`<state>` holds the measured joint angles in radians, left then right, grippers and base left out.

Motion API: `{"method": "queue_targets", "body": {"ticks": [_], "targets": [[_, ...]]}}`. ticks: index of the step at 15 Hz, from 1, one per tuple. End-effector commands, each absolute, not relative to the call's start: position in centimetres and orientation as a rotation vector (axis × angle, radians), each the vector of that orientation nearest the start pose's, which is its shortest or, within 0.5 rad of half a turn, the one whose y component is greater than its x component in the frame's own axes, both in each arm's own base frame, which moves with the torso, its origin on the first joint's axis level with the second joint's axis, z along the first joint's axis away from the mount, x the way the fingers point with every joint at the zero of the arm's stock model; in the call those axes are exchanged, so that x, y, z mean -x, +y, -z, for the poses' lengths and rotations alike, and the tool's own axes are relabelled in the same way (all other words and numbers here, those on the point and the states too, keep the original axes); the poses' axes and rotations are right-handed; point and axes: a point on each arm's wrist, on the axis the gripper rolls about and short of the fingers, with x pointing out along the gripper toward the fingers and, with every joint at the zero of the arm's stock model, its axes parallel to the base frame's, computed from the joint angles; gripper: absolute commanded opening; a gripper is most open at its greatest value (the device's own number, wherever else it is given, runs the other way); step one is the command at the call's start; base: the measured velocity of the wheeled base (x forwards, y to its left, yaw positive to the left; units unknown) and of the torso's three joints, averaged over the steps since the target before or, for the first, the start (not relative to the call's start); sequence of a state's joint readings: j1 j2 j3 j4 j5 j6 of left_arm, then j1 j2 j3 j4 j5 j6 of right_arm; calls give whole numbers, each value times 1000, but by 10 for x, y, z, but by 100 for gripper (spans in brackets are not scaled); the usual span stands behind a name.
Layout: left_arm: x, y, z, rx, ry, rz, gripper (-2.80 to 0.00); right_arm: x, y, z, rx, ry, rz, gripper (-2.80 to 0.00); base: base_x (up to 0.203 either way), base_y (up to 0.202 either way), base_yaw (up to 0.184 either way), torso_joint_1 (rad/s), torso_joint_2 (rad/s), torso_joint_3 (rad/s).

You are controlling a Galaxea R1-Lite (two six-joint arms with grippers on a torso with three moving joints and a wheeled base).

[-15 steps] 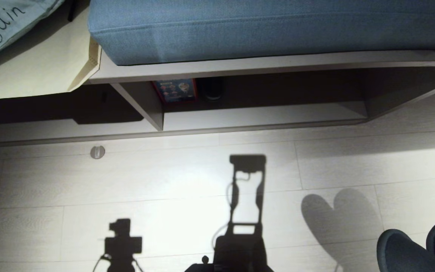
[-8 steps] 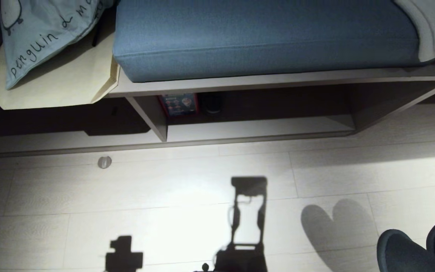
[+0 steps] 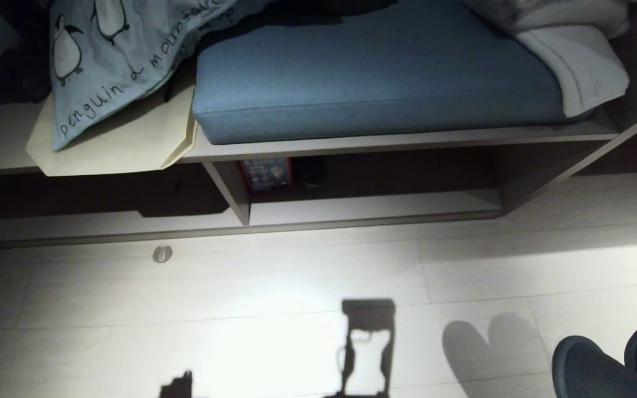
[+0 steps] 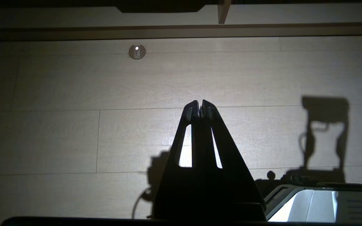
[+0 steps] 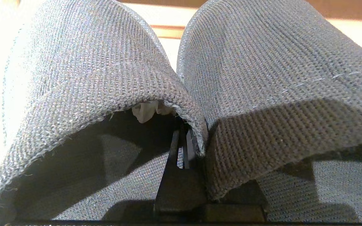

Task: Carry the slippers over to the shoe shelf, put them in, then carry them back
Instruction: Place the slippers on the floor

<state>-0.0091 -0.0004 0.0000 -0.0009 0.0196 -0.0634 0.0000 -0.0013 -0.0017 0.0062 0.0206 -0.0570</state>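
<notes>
Slippers (image 5: pixel 181 78), side by side, pinched at touching inner rims by right gripper (image 5: pixel 184 150) for one-handed carrying, near right. Left gripper (image 4: pixel 200 108) closed, empty, over bare floor (image 3: pixel 296 287). Farther off, shoe shelf (image 3: pixel 374 205), beneath blue cushion (image 3: pixel 374 83).

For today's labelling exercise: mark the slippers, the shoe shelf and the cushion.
slippers (image 5: pixel 262 72), right wrist view, ribbed toe fabric.
shoe shelf (image 3: pixel 374 205), head view, pale base board.
cushion (image 3: pixel 374 77), head view, blue top.
</notes>
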Motion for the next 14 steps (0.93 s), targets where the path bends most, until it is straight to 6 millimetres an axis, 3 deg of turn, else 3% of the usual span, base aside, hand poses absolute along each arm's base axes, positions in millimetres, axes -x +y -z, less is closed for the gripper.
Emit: {"method": "queue_targets", "body": {"ticks": [1, 14], "targets": [[23, 1, -76, 63, -2, -11, -280, 23, 0, -75, 58, 2, -22, -280, 0, 0, 0, -2, 2, 202], [23, 1, -76, 63, -2, -11, -280, 23, 0, -75, 58, 2, -22, -280, 0, 0, 0, 4, 1, 203]]}}
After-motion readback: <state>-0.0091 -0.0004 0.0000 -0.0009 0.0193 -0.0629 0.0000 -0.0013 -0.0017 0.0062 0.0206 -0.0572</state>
